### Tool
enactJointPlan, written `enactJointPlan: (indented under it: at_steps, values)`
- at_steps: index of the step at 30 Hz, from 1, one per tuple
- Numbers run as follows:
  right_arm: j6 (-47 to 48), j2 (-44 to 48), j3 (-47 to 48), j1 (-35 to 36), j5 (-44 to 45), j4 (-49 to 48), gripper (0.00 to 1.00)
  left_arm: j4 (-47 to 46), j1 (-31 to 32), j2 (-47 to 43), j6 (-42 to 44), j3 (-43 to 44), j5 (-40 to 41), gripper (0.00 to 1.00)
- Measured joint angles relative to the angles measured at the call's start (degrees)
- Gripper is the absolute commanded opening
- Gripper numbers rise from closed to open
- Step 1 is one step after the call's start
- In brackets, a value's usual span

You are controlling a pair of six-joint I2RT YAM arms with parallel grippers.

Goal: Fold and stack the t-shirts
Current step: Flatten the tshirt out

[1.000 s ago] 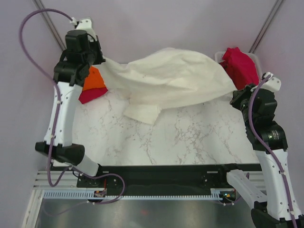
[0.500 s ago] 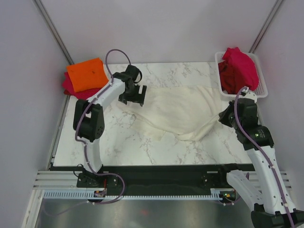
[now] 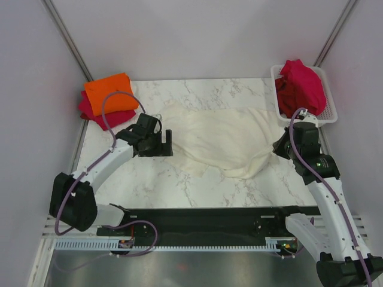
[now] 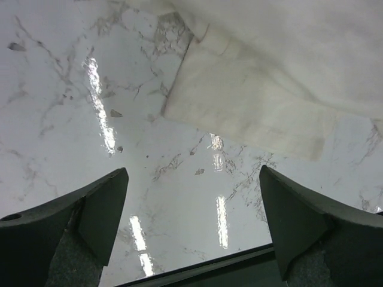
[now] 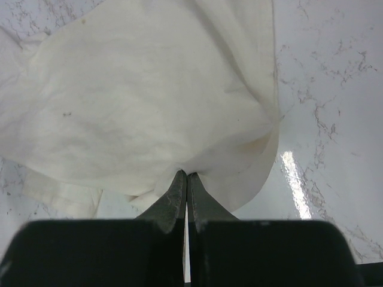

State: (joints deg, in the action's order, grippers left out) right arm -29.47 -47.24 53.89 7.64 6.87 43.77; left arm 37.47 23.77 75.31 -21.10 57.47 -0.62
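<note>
The cream-white t-shirt (image 3: 218,139) lies spread out but wrinkled across the middle of the marble table (image 3: 179,185), and one arm stands at each end of it. The left gripper (image 3: 157,143) is at the left edge of this shirt, low over the table. Its jaws are wide apart and there is nothing between them. In the left wrist view only bare marble shows between the two dark fingers (image 4: 99,209), and one sleeve (image 4: 239,113) of the shirt lies flat on the table just ahead of them, not touched. The right gripper (image 5: 187,174) is at the right end of the shirt, and its jaws are pressed together on a fold of the cream cloth. In the right wrist view the fabric gathers to a point exactly at the fingertips and spreads away from there over the table. In the far left corner of the table there is a folded orange t-shirt (image 3: 109,92). It rests on top of a crimson t-shirt (image 3: 94,113), whose edge shows below and beside it, and this small pile does not touch the cream shirt. In the far right corner stands a white mesh basket (image 3: 330,112), and more red t-shirts (image 3: 299,84) are heaped in it, rising above its rim.
</note>
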Motion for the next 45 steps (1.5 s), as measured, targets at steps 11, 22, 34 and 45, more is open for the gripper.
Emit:
enactJointPlan:
  at_steps: [11,22,34,45]
  values:
    - [0.44,1.40,-1.64,0.00,-0.74,-0.59,0.00,-11.10,0.07,13.33,-5.31,-5.79,-3.10,0.92]
    - [0.83,2.29,-3.96,0.00,-0.79,-1.55,0.00,-16.28,0.00,18.38,-7.89,-5.46,-3.19,0.25]
    - [1.44,1.62,-2.73,0.00,-0.55,-1.66,0.00,-15.45,0.17,11.78,-8.87,-6.05,-8.87,0.02]
    - [1.90,9.73,23.61,0.00,2.67,-0.48,0.00,2.75,0.37,-20.52,-2.99,30.97,-2.40,0.02]
